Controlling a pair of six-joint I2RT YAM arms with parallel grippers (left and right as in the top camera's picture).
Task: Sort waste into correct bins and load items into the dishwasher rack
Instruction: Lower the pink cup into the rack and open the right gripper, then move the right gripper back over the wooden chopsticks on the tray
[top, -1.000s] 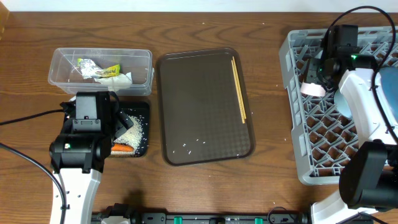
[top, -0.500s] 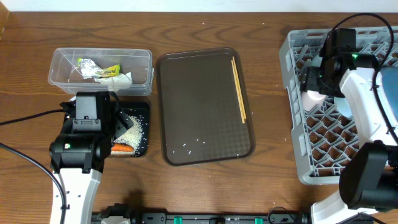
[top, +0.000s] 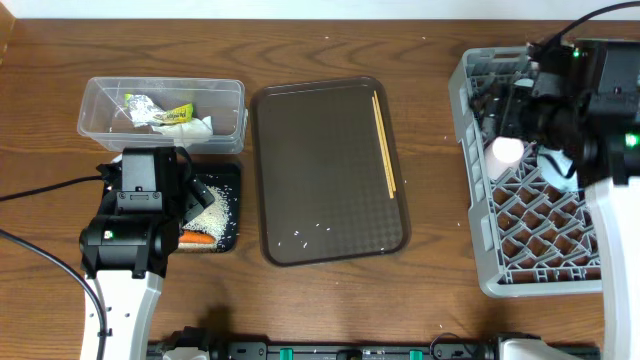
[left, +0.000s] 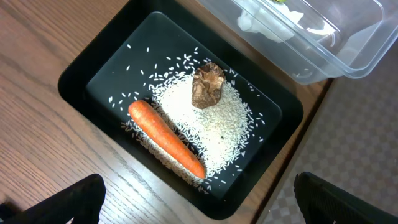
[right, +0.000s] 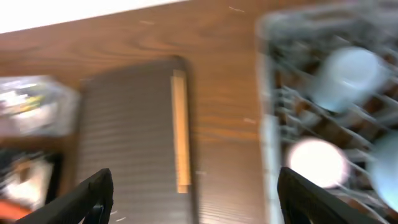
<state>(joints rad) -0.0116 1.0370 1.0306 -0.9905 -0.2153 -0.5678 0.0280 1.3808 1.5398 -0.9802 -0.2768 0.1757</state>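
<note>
My right gripper (right: 194, 177) hangs open and empty above the gap between the brown tray and the dishwasher rack (top: 478, 200); this view is blurred. A white cup (top: 505, 150) sits in the rack (right: 273, 93) beside a light blue cup (right: 348, 68). Wooden chopsticks (top: 383, 140) lie on the brown tray's right side. My left gripper (left: 199, 180) is open over the black tray (left: 81, 74), which holds the carrot (left: 166, 138), rice (left: 217, 124) and a brown lump (left: 207, 85). The clear tub (top: 100, 100) holds a wrapper (top: 175, 115) and napkins (top: 197, 126).
The dark brown serving tray (top: 320, 130) lies mid-table with a few rice grains (top: 310, 233) near its front. The left arm (top: 135, 215) covers part of the black tray. A pale blue bowl (right: 388, 158) shows at the rack's right edge.
The right gripper opened off the white cup, left it standing in the rack, then lifted up and away. The left arm has not moved.
</note>
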